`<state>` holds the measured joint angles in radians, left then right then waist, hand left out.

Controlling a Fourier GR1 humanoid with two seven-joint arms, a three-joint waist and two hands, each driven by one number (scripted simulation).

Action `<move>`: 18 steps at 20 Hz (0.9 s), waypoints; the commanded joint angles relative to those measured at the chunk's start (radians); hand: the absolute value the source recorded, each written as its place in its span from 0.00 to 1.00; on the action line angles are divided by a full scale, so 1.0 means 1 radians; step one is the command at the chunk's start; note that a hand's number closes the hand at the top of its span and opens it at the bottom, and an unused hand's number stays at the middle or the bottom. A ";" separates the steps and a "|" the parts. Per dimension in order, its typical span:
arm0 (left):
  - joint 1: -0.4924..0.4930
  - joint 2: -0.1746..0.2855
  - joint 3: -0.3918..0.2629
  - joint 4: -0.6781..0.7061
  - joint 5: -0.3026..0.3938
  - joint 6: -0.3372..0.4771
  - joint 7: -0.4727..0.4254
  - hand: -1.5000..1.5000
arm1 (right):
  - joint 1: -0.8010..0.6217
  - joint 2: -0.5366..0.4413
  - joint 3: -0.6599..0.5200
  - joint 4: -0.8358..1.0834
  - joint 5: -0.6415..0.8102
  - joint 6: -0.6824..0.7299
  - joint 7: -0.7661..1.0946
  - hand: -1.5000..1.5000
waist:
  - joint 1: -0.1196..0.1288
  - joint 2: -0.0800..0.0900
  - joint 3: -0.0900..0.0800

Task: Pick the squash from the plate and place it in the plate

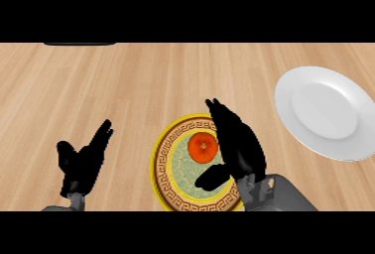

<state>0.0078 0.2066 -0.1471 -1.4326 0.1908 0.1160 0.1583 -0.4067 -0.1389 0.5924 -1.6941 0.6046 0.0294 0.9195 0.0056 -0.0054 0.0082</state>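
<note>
Right hand (242,144) stood open, fingers straight, beside the squash (203,147) on the patterned plate (162,171). Risk: closing off-centre could roll it away.

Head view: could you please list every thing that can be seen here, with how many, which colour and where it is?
counter: 1, light wood, fills the view
patterned plate: 1, yellow rim with a dark ornament band, low centre
squash: 1, orange, on the patterned plate
white plate: 1, white, at the right edge, apart from the patterned plate
dark object: 1, black, cut off at the upper left edge; what it is cannot be told
forearms: 2, grey, at the lower edge
left hand: 1, black, open, resting at lower left, fingers up
right hand: 1, black, open, over the patterned plate's right side, beside the squash
</note>
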 commanded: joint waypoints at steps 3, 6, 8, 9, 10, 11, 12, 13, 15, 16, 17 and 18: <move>-0.010 -0.032 0.004 -0.009 0.006 -0.002 0.086 0.50 | 0.070 0.048 0.038 0.018 0.102 0.000 -0.002 0.00 | -0.005 0.005 -0.008; 0.032 -0.055 -0.015 0.014 -0.042 0.020 0.017 0.50 | -0.038 0.085 -0.005 0.071 0.122 0.087 0.079 0.00 | -0.002 0.005 -0.009; 0.005 -0.059 -0.005 0.026 -0.020 -0.012 0.029 0.50 | 0.023 0.066 -0.006 0.147 0.160 0.012 -0.022 0.00 | -0.003 0.006 -0.008; -0.008 -0.035 0.014 -0.022 -0.006 -0.009 0.108 0.50 | 0.002 0.064 -0.032 0.147 0.148 0.053 -0.016 0.00 | -0.002 0.005 -0.008; -0.001 -0.016 0.028 -0.021 -0.002 -0.041 0.090 0.50 | 0.033 0.075 -0.025 0.149 0.174 0.031 -0.020 0.00 | -0.003 0.005 -0.008; 0.030 -0.043 0.021 -0.059 -0.019 -0.008 0.088 0.50 | 0.005 0.107 -0.040 0.142 0.192 0.055 -0.005 0.00 | -0.002 0.005 -0.008; -0.012 -0.052 0.042 0.040 -0.020 -0.026 0.028 0.50 | 0.019 0.104 -0.045 0.188 0.195 0.031 -0.059 0.00 | -0.004 0.006 -0.008; 0.044 -0.068 -0.012 -0.069 -0.045 0.010 0.093 0.50 | 0.054 0.098 -0.018 0.180 0.209 0.026 -0.049 0.00 | -0.002 0.005 -0.008; 0.011 -0.018 0.050 0.000 -0.011 -0.064 0.050 0.50 | -0.060 0.136 -0.043 0.265 0.164 0.022 -0.007 0.00 | 0.002 0.006 -0.008; -0.044 -0.056 0.043 0.044 -0.034 -0.024 0.080 0.50 | 0.004 0.137 -0.040 0.245 0.183 0.026 -0.068 0.00 | -0.004 0.006 -0.008; 0.037 -0.073 -0.010 -0.076 -0.055 -0.008 0.101 0.50 | -0.007 0.137 -0.068 0.289 0.179 0.029 -0.105 0.00 | 0.000 0.005 -0.008; -0.046 -0.062 0.043 0.070 -0.041 -0.038 0.049 0.50 | 0.001 0.128 -0.071 0.277 0.182 0.063 -0.099 0.00 | -0.005 0.006 -0.008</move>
<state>0.0025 0.1670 -0.1129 -1.4577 0.1466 0.1040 0.2212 -0.4020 -0.0220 0.5469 -1.4652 0.7819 0.0650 0.8575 0.0053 -0.0035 0.0063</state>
